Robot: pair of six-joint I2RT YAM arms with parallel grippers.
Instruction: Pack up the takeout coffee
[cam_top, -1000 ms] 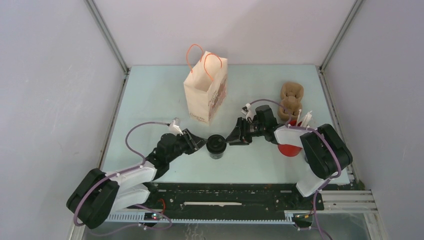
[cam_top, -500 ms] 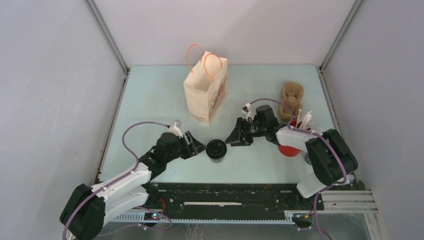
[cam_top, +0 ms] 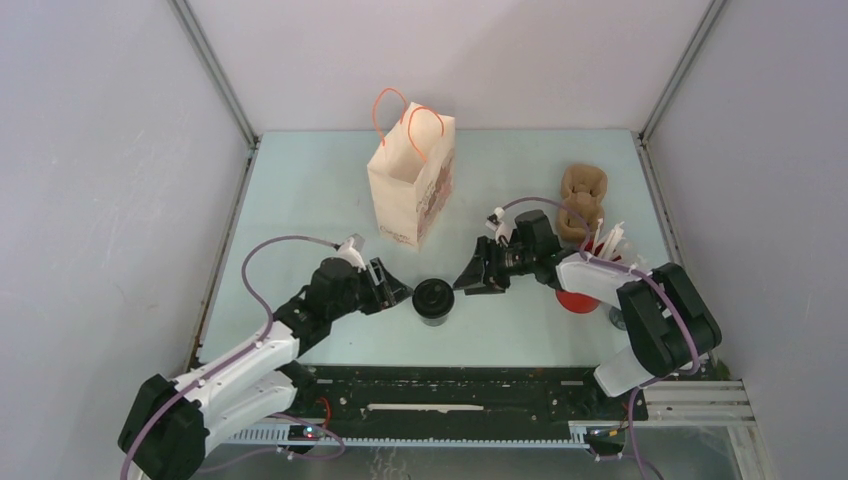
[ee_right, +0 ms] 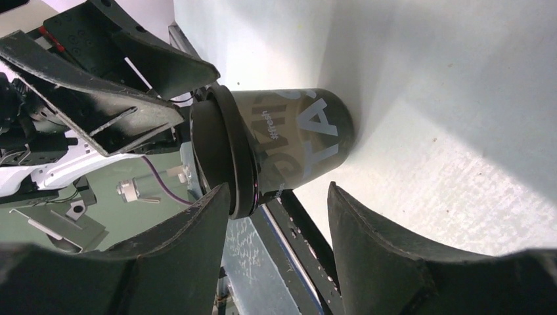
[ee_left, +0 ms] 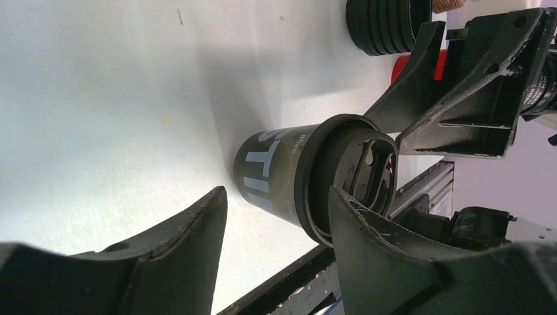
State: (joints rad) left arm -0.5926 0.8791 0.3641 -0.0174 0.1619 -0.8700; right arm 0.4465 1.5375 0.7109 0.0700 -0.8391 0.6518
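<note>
At lower centre of the top view: takeout coffee, upright on the counter, directly between left tool and right tool. Both tools spread, gripping nothing, about equally near.

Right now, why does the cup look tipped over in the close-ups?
Top view: black cup stands upright, evenly lit. Left wrist view: camera rolled, so it looks sideways; shadow on table beyond it. Right wrist view: same tilt, shadow likewise.
</note>
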